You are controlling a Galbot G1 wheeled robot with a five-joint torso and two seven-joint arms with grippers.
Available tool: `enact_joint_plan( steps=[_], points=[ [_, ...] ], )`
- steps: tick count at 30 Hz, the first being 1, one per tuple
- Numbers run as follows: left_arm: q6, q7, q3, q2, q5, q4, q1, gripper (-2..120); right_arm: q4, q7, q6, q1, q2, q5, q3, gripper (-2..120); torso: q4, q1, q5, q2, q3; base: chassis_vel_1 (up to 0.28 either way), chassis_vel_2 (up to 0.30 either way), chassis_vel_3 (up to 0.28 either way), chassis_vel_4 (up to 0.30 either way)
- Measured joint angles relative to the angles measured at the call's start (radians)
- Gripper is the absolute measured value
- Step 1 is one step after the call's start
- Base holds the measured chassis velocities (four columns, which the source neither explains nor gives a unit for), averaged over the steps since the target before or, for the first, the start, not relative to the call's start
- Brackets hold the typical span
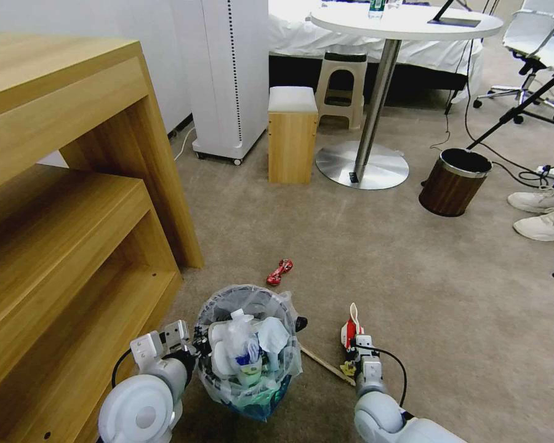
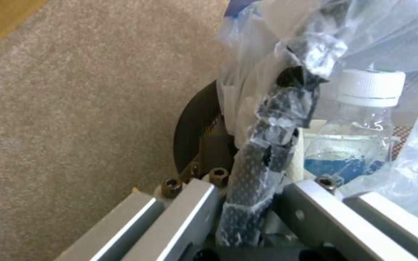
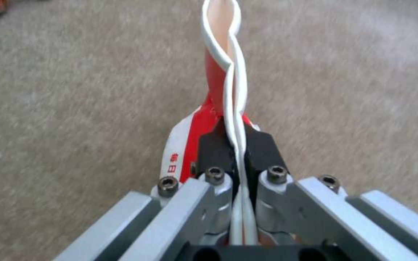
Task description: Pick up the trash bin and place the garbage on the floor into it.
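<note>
Left gripper [image 1: 194, 344] is clamped on the rim of the bin [image 1: 247, 394], its fingers closed over wire and plastic liner [image 2: 262, 152]. The bin sits on the carpet [image 1: 351, 246] beside the wooden shelf [image 1: 61, 203] and is filled with a capped bottle [image 2: 359, 134], tissue and wrappers. Right gripper [image 1: 353, 352] is pinched tight on a flattened red cup [image 3: 223, 90], low over the carpet. A wooden stick [image 1: 326, 366] lies between bin and gripper. A crushed red can [image 1: 279, 272] lies beyond the bin.
</note>
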State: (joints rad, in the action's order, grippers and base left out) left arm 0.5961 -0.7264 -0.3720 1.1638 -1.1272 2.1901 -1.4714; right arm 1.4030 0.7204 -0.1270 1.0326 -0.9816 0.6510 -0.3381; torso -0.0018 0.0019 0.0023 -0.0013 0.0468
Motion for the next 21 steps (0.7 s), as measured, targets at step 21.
enact_joint_plan(
  steps=[21],
  points=[
    [0.016, -0.052, 0.006, -0.059, -0.112, -0.022, 0.057, 0, 0.261, -0.116, -0.179, 0.042, 0.285, -0.100, 0.152, 0, 0.0001, 0.000, 0.0001, 0.000, 0.000, 0.000, 0.000, 0.000, 0.000]
  ],
)
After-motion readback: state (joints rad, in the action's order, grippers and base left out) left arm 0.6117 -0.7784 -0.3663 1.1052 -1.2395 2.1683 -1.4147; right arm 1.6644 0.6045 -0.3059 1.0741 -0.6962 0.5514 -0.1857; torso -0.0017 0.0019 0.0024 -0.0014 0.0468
